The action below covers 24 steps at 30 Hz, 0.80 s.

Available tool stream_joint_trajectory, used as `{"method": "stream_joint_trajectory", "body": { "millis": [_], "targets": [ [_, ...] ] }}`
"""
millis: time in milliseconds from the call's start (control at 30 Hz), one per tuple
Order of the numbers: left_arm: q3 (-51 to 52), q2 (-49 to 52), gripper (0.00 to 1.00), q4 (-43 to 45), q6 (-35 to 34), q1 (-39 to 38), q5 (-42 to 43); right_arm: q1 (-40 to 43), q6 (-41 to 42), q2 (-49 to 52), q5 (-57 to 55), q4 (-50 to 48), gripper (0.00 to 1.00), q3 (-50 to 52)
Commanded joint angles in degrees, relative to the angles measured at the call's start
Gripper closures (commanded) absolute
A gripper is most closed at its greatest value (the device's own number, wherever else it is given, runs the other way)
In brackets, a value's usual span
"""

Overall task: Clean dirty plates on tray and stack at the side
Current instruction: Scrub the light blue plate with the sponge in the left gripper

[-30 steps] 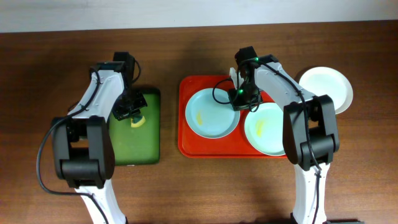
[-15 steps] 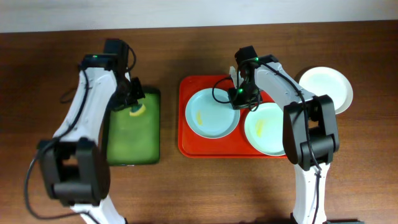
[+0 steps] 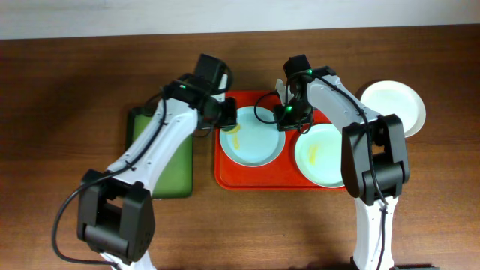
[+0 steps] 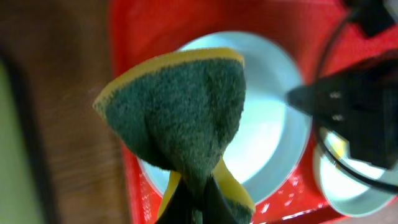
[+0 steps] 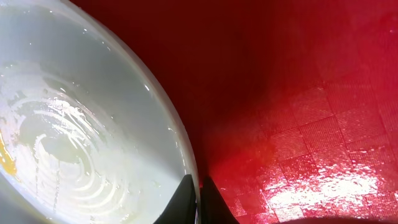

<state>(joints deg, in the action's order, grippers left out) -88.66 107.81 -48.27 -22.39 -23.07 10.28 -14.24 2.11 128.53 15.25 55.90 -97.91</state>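
The red tray holds two pale blue plates, each with a yellow smear: a left plate and a right plate. A third, white plate lies on the table right of the tray. My left gripper is shut on a green and yellow sponge and hangs over the left plate's left edge. My right gripper is shut on that plate's right rim. In the right wrist view my gripper pinches the rim between its fingertips.
A green dark-rimmed tray lies left of the red tray. The right arm's dark link and cable cross over the tray between the two plates. The red tray floor is wet and shiny.
My left arm has swung right from the green tray, carrying the sponge, and is now over the left plate's left edge. My right gripper has not moved.
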Motion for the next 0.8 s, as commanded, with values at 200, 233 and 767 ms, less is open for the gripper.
{"method": "stream_joint_trajectory", "body": {
  "millis": [200,233,767],
  "targets": [
    [0.50,9.03,1.00,4.55,-3.78,-6.45,-1.51,0.07,2.86,0.22,-0.46,-0.07,0.96,0.61],
    [0.50,10.05,1.00,4.57,-3.80,-6.45,-1.55,0.07,2.84,0.22,-0.46,-0.11,0.96,0.61],
    [-3.91,10.12,1.00,-1.46,-3.67,-6.12,-30.95,0.07,2.82,0.22,-0.87,-0.48,0.96,0.61]
  ]
}}
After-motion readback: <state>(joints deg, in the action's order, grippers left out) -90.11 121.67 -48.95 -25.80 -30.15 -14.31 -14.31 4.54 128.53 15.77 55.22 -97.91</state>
